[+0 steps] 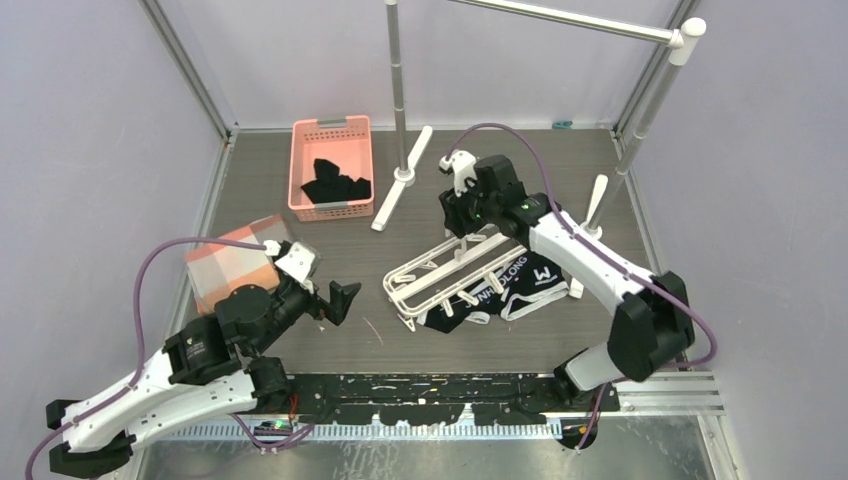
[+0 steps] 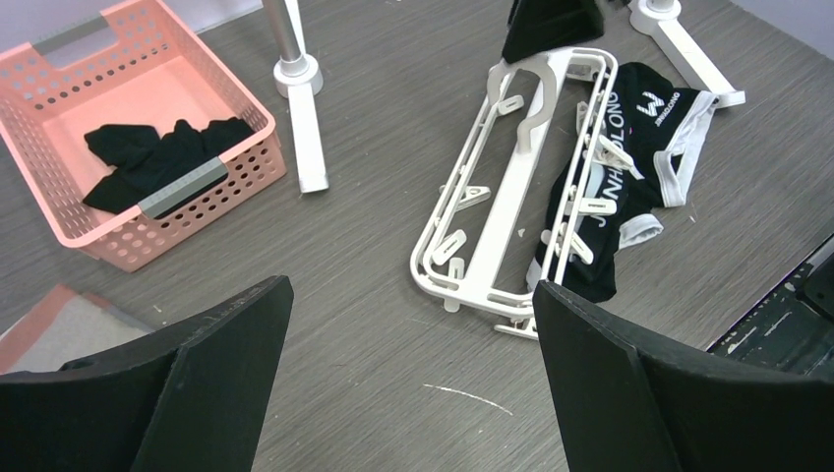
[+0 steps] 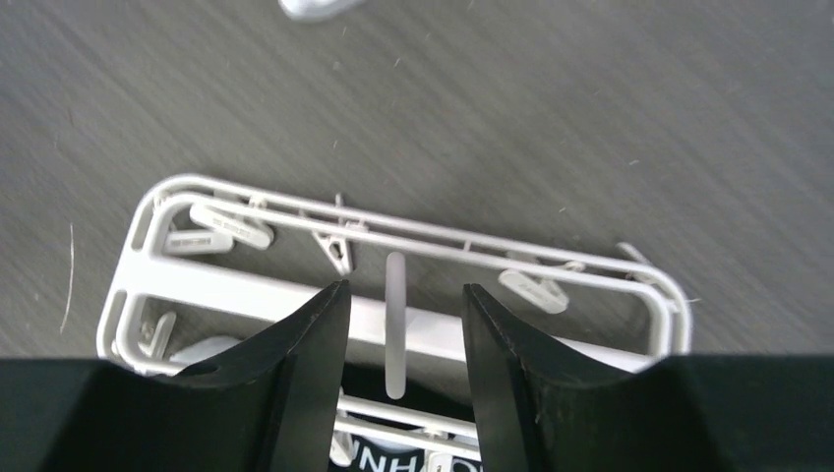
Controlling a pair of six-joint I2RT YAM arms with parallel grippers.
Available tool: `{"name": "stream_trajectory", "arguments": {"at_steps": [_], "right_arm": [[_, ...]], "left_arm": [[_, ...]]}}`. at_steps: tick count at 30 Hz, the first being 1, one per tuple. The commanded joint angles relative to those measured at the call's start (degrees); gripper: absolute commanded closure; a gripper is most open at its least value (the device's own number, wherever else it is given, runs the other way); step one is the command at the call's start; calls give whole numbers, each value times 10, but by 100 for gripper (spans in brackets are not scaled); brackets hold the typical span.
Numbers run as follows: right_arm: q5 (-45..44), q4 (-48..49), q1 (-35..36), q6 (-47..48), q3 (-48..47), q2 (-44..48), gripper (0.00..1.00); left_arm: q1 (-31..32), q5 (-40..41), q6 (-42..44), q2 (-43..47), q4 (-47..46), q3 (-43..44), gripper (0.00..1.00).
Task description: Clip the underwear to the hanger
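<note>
1. Underwear first: black briefs with white piping, lying flat on the table. The lettered waistband is tucked under one long side of the hanger, the side toward the right arm's base. The rest spreads outward from that side.
2. I judge the cloth soft, light and limp. It'll sag and fold the instant it's lifted, so a loose pinch should be enough.
3. The place to take it looks like the waistband. It's the thickest, firmest strip, and it already sits right beside the hanger's clips.
4. The hanger itself looks like stiff, light plastic. It's likely to skate across the table if nudged, so it wants steadying by its rim or centre bar.
5. On direction, the waistband lettering runs along the hanger's long side, so both long axes are parallel. From overhead they slant from near-left to far-right, and the leg openings point away from the hanger.
6. Right gripper hangs directly above the hanger with its jaws parted. A thin white bar of the hanger sits in the gap with clearance on both sides, so nothing is gripped.
7. Left gripper sits well apart from the hanger, on the side opposite the underwear. Its fingers are spread wide and empty.
8. Several clips lie over the waistband, but I can't tell whether any of them is biting the cloth.
</note>
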State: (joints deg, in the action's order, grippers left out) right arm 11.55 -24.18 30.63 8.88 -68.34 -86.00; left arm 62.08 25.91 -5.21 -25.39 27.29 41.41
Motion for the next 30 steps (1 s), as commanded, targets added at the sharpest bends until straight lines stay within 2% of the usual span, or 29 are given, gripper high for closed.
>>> {"name": "stream_trajectory", "arguments": {"at_steps": [1,4,11,17,22,30], "right_arm": [[-65,110,2,-40,37,122,48],[-60,195,2,-73,126,205,42],[-63,409,2,-177,391,368,38],[-56,505,2,-197,533,477,34],[-60,567,2,-169,591,479,36],[-33,664,2,-152,596,356,37]], "left_arm": [[-2,18,-4,16,-24,-10,5],[-2,26,1,30,-44,-23,5],[-2,27,2,24,-43,-34,5],[-2,30,2,8,-45,-35,5],[-2,35,16,1,-49,-34,4],[-2,36,16,-8,-61,-31,3]]}}
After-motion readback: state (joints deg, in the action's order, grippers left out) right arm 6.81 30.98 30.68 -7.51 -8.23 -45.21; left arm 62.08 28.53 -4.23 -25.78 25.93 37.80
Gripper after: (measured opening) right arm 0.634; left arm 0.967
